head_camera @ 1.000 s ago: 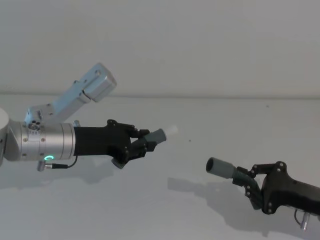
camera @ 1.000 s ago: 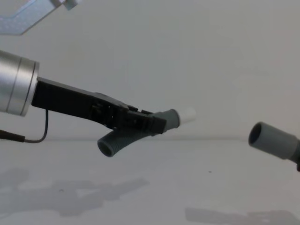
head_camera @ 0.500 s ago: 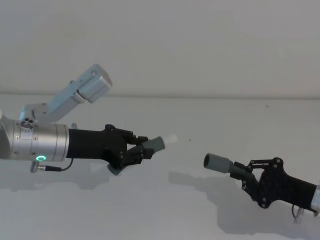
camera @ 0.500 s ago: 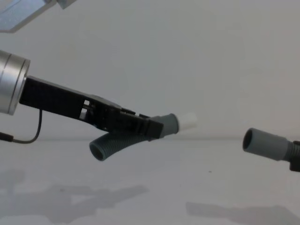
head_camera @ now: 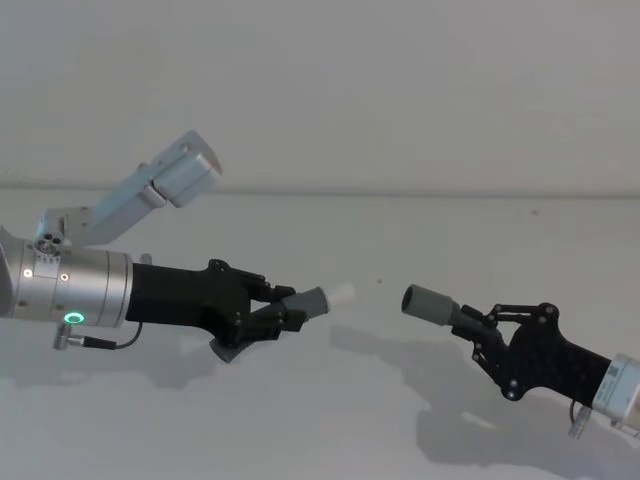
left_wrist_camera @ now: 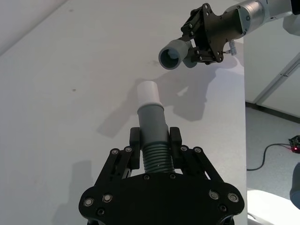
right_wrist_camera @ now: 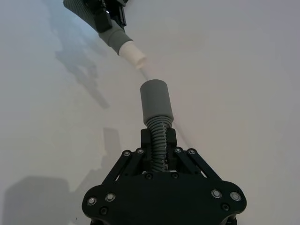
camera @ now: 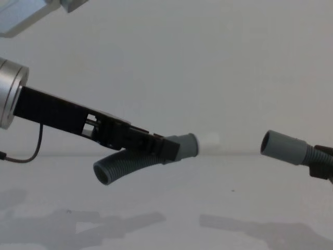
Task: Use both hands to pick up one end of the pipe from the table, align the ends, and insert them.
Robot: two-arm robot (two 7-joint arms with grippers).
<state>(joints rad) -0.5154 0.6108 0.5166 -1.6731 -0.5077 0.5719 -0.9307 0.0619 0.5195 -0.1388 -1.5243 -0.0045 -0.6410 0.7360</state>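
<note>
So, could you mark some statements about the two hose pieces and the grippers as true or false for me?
1. The left gripper is shut on the white-tipped hose piece. True.
2. The white tip sits inside the socket cuff. False: an open gap lies between them.
3. The right gripper grips the socket hose piece on its ribs, behind the socket cuff. True.
4. Both pieces lie on the table. False: both are held up above it.
</note>
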